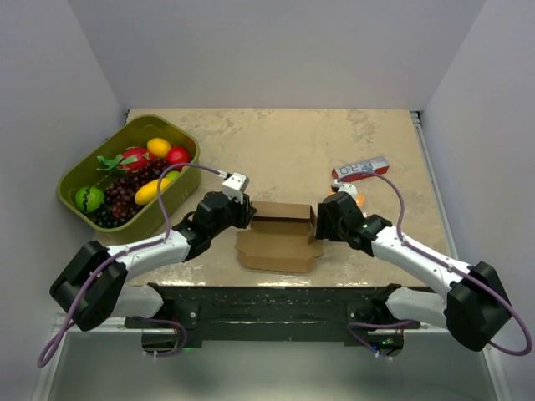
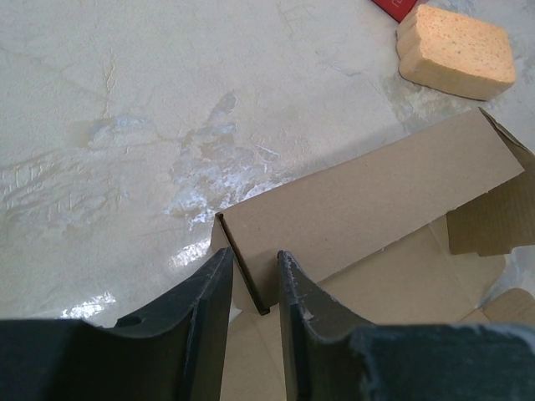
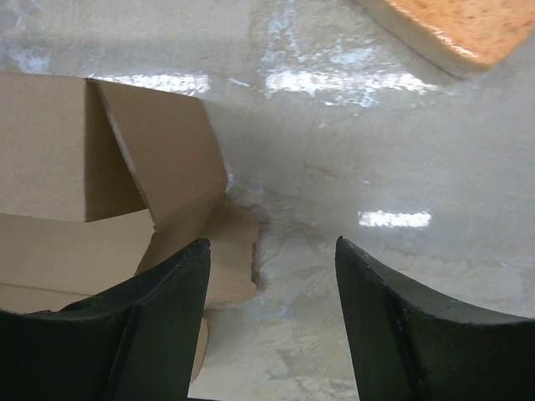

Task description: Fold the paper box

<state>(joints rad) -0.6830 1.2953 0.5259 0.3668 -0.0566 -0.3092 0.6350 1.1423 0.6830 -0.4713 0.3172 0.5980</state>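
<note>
The paper box (image 1: pixel 280 238) is brown cardboard, partly folded, lying at the table's near middle with its back wall standing. My left gripper (image 1: pixel 242 210) is at the box's left end. In the left wrist view the box (image 2: pixel 376 192) shows its upright side flap between my fingertips, and the left gripper (image 2: pixel 255 255) stands narrowly open around it with small gaps on both sides. My right gripper (image 1: pixel 322 221) is at the box's right end. In the right wrist view the right gripper (image 3: pixel 272 242) is wide open over bare table, its left finger above a flat tab of the box (image 3: pixel 159 142).
An orange sponge block (image 1: pixel 359 197) lies just behind the right gripper and shows in both wrist views (image 2: pixel 456 50) (image 3: pixel 460 25). A red-and-white carton (image 1: pixel 361 170) lies behind it. A green basket (image 1: pixel 65 180) of fruit stands at the left.
</note>
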